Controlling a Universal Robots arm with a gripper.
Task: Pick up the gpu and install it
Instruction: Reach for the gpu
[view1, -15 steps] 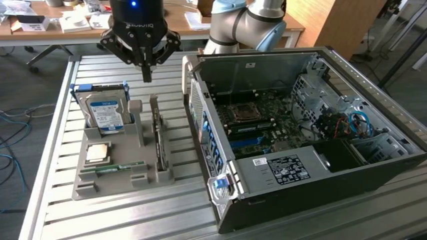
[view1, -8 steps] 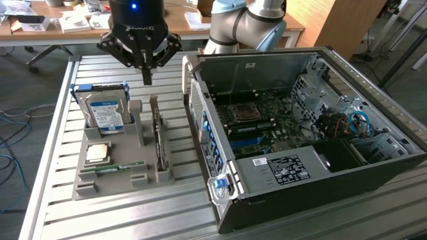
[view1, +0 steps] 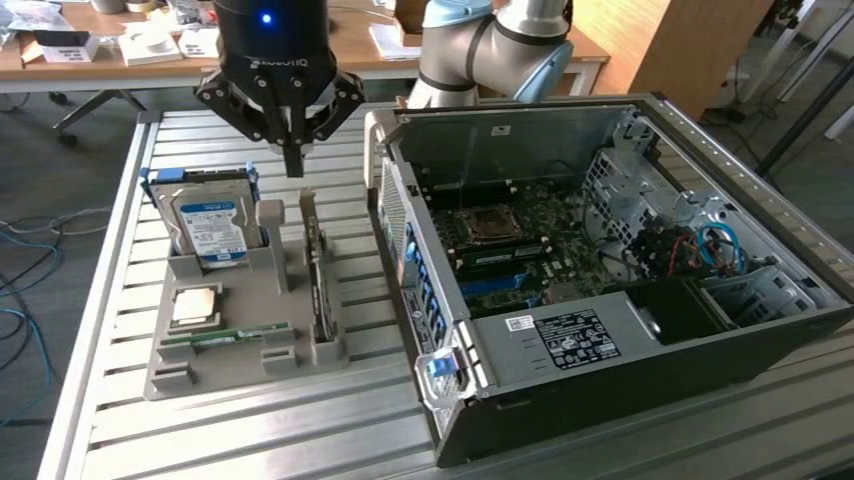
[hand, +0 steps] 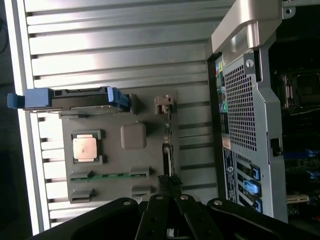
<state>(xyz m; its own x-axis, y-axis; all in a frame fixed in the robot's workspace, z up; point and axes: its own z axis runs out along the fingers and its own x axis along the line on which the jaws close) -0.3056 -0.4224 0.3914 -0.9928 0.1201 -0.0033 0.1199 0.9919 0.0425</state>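
- Gripper (view1: 294, 165) is closed with nothing between its fingers. It hovers above the gpu (view1: 320, 280).
- The gpu stands on edge in a slot of the grey tray (view1: 254, 300), on the side nearest the case (view1: 534, 420). In the wrist view it is edge-on (hand: 169, 150), just beyond the fingertips.
- Handling, as I judge it: light and stiff but fragile, so the fan and components should not be squeezed. The bare upper edge of the card looks the safest place to pinch.
- Closed as they are, the fingers cannot straddle the card.
- Nearby in the tray, the hard drive (view1: 214, 225) stands upright, while the cpu (view1: 196, 305) lies flat and the memory stick (view1: 240, 335) stands on its long edge. All are apart from the gpu.
- A tray post (view1: 274, 240) stands just beside the card and the case wall is near on the other side, so room looks tight.
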